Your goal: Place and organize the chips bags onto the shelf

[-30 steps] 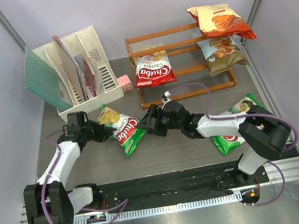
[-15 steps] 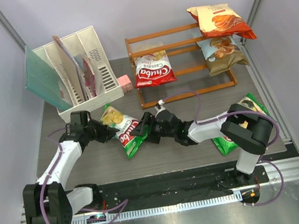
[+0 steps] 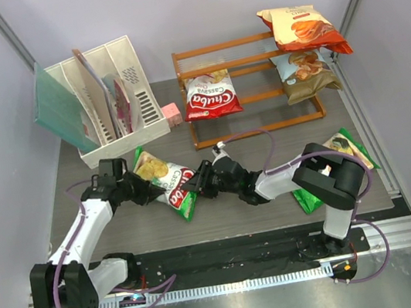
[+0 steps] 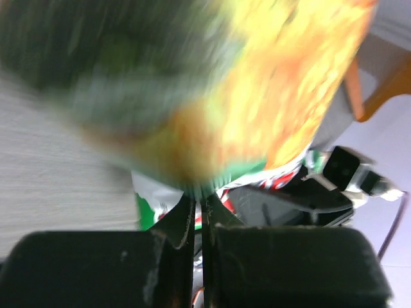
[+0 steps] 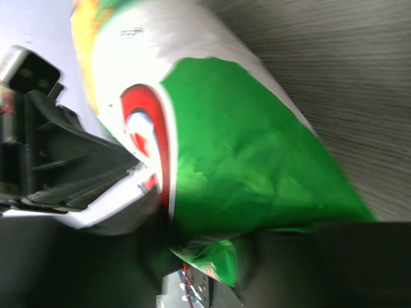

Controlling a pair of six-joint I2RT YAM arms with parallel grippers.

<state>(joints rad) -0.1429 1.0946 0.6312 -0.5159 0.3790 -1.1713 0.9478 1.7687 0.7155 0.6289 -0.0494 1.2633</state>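
The green bag [image 3: 170, 189] is at the left middle of the worktop [image 3: 238, 213], its long axis slanting from far-left to near-right, with an arm on each side. The left gripper [image 3: 139, 188] has its jaws pinched tight at the middle of the bag's long left side. The right gripper [image 3: 200, 181] meets the opposite green side, with a bag corner between its jaws. They are still closing on it. The shelf [image 3: 220, 45] stands beyond and to the right of the bag, so the right arm looks better placed to carry it there.

Two green chips bags [image 3: 170, 184] [image 3: 342, 144], one red bag [image 3: 210, 96], one cream-orange bag [image 3: 303, 29], one blue-brown bag [image 3: 304, 72]; one shelf [image 3: 246, 40], one organizer [image 3: 135, 79], one pink block [image 3: 172, 113].
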